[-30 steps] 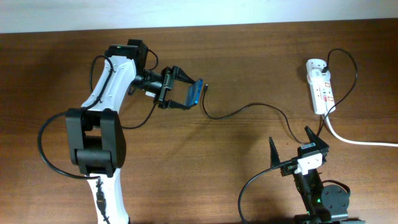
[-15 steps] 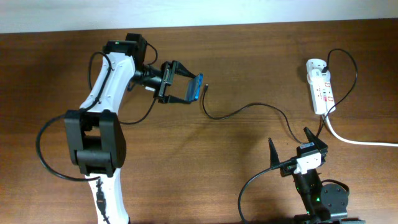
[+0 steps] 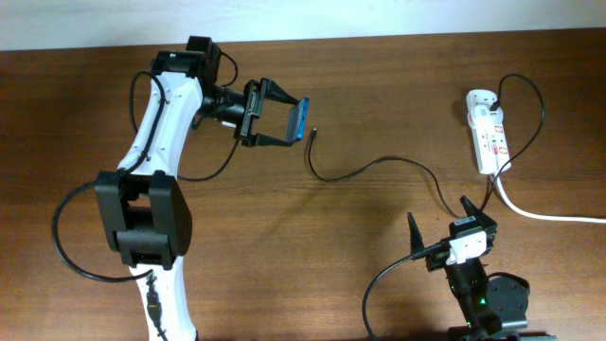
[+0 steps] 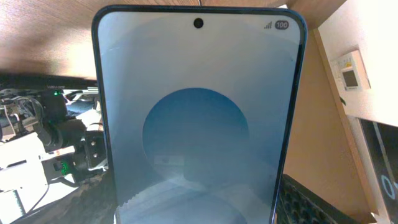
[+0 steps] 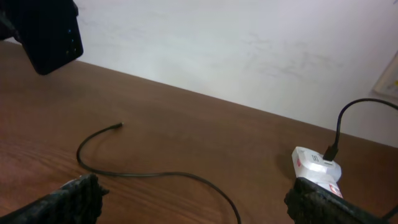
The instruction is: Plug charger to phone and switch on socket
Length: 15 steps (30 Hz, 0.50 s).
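Note:
My left gripper [image 3: 295, 123] is shut on the phone [image 3: 299, 118] and holds it on edge above the table at the back left. The phone's blue screen [image 4: 198, 118] fills the left wrist view. The charger, a thin black cable [image 3: 379, 163], curves across the table; its plug tip [image 3: 313, 134] lies just right of the phone, and it also shows in the right wrist view [image 5: 117, 126]. The socket, a white power strip [image 3: 488, 130], lies at the back right, and shows in the right wrist view [image 5: 317, 167]. My right gripper [image 3: 443, 227] is open and empty at the front right.
A thick white cord [image 3: 549, 216] runs from the socket off the right edge. The black cable loops over the socket's far end [image 3: 521, 90]. A white wall borders the table's back edge.
My left gripper has carried the phone a little farther back, away from the plug tip. The right arm has sunk slightly; the cable has not moved.

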Tool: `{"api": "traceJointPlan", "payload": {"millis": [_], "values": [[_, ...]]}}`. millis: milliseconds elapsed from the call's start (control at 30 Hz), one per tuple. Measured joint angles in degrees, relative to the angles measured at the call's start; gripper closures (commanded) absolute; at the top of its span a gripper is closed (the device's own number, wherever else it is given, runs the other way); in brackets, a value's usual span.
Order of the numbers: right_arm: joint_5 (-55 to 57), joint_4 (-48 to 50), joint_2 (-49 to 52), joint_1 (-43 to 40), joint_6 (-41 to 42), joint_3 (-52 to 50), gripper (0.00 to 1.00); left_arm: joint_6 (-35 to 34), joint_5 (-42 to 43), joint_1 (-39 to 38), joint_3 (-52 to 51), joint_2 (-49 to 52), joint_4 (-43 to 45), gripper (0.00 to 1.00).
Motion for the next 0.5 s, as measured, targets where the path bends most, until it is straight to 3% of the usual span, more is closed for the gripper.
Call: {"api": "traceJointPlan", "payload": {"millis": [500], "values": [[0.0,-1.7,0.0,0.0,0.1,0.0,0.02,-0.2,0.0,0.0,0.0,0.0,0.0,1.00]]}}
